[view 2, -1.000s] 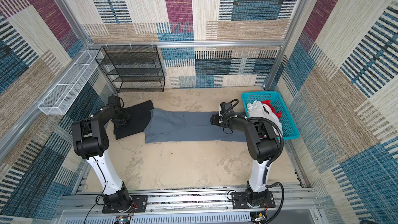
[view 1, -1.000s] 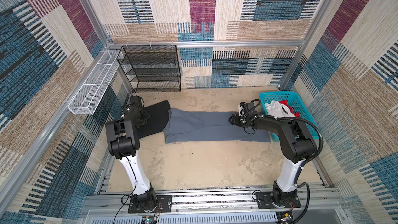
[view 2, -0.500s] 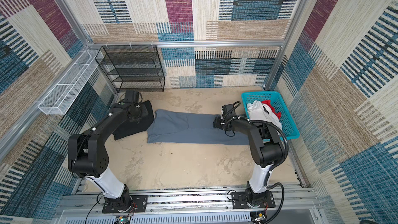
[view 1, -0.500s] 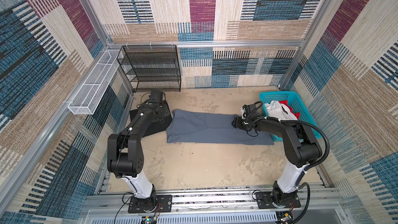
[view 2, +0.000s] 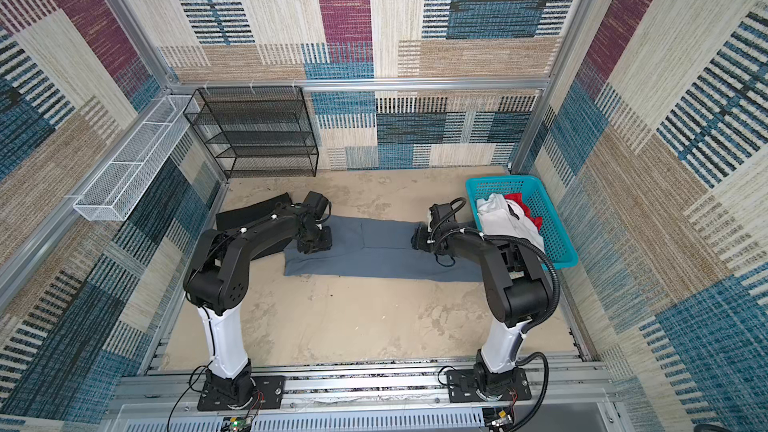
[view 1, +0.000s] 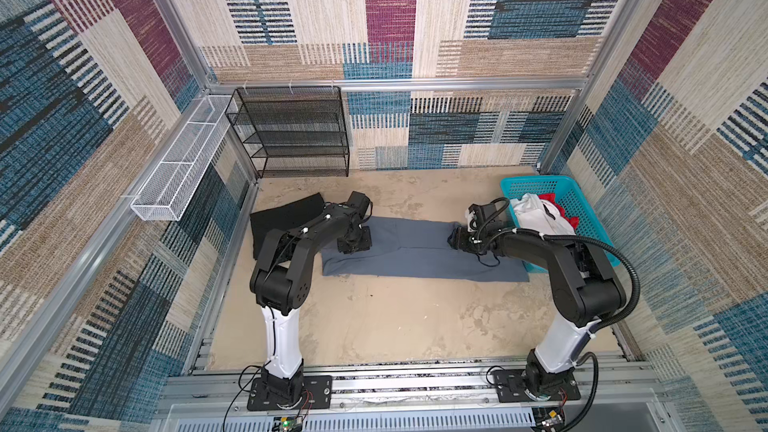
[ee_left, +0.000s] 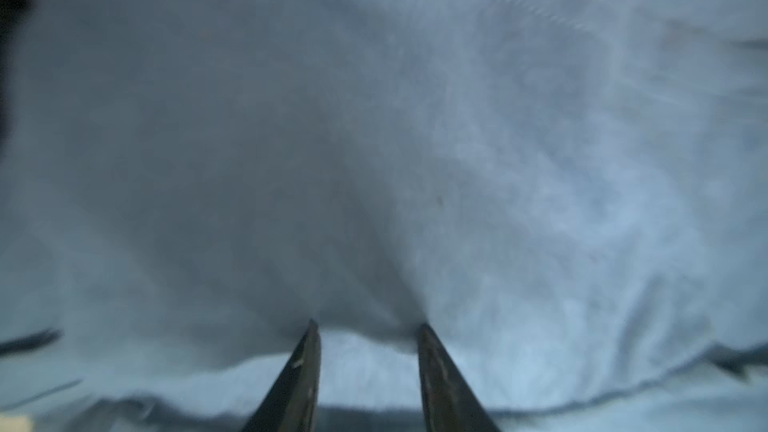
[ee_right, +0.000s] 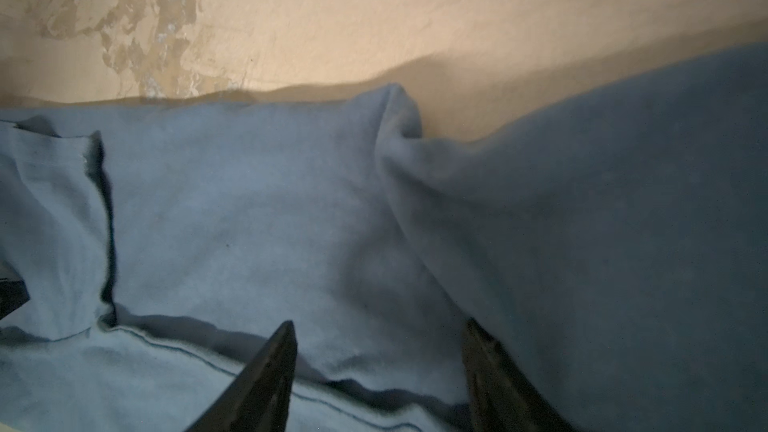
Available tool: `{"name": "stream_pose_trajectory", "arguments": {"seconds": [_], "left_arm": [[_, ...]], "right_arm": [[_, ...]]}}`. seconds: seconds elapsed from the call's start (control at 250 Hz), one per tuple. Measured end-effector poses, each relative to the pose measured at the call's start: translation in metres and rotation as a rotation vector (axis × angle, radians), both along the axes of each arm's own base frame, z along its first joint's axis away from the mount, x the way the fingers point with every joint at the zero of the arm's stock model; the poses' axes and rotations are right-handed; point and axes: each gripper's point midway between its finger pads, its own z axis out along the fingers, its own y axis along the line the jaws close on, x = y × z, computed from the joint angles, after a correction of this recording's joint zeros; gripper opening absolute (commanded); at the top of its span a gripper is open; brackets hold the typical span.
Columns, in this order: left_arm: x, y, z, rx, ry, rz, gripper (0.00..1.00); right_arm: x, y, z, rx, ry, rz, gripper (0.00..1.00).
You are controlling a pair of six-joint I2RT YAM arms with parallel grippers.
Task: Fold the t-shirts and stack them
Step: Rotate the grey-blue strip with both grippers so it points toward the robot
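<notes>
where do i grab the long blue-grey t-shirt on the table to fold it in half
Take the slate blue-grey cloth t-shirt at the corners of a short end, coming down from above. It lies flat on the tan table as a long narrow strip, so probably only an edge gives the jaws cloth to close on. Lifting a short end lets it fold over its length.
</notes>
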Motion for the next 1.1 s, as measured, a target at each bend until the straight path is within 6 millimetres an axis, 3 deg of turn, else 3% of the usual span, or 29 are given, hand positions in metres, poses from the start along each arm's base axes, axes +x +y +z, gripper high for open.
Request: {"name": "stream_pose_trajectory", "arguments": {"seconds": [0.2, 0.428, 0.64, 0.848, 1.1], "left_arm": [[0.029, -0.01, -0.004, 0.019, 0.005, -0.012, 0.41], [0.097, -0.038, -0.004, -0.011, -0.067, -0.034, 0.41], [0.167, -0.061, 0.005, -0.063, -0.197, -0.038, 0.42], [0.196, -0.064, 0.006, -0.206, -0.248, -0.042, 0.43], [0.234, -0.085, 0.016, -0.432, -0.378, -0.095, 0.47]], "right_arm": [[-0.019, 0.002, 0.0, 0.025, 0.013, 0.029, 0.65], [-0.05, 0.018, 0.0, 0.081, 0.011, 0.103, 0.65], [-0.091, 0.065, 0.001, 0.193, 0.048, 0.24, 0.65], [-0.132, 0.109, 0.004, 0.29, 0.134, 0.348, 0.65], [-0.158, 0.165, 0.015, 0.376, 0.225, 0.491, 0.66]]}}
